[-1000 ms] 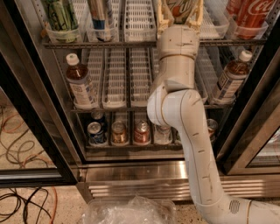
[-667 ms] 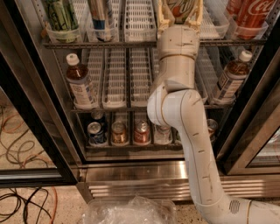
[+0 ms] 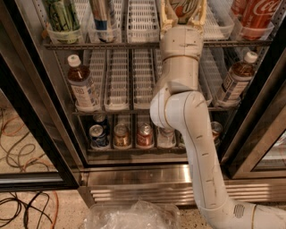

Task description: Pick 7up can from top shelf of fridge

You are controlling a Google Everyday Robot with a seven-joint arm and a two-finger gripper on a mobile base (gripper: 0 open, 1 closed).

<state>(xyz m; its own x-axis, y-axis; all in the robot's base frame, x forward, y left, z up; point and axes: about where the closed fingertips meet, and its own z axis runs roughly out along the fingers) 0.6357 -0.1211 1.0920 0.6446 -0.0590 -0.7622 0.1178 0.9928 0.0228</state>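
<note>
Inside the open fridge (image 3: 147,179), the 7up can (image 3: 184,6) stands in a white lane tray on the top shelf (image 3: 103,45), and the robot's claw (image 3: 183,13) reaches up to it, its two fingers closed against the can's left and right sides. Left of the 7up can are an empty lane tray (image 3: 143,20), a blue-and-silver can (image 3: 103,18) and a dark green can (image 3: 62,15) in their own trays; right of it stands a red Coca-Cola can (image 3: 263,15).

Speckled beige floor (image 3: 67,209) runs along the foot of the scene, strewn at the left with tangled black and orange cables (image 3: 18,208). Crumpled clear plastic (image 3: 134,217) lies at the bottom edge. Warm indoor light falls throughout. The gripper (image 3: 183,6) sits at the top edge, centre.
</note>
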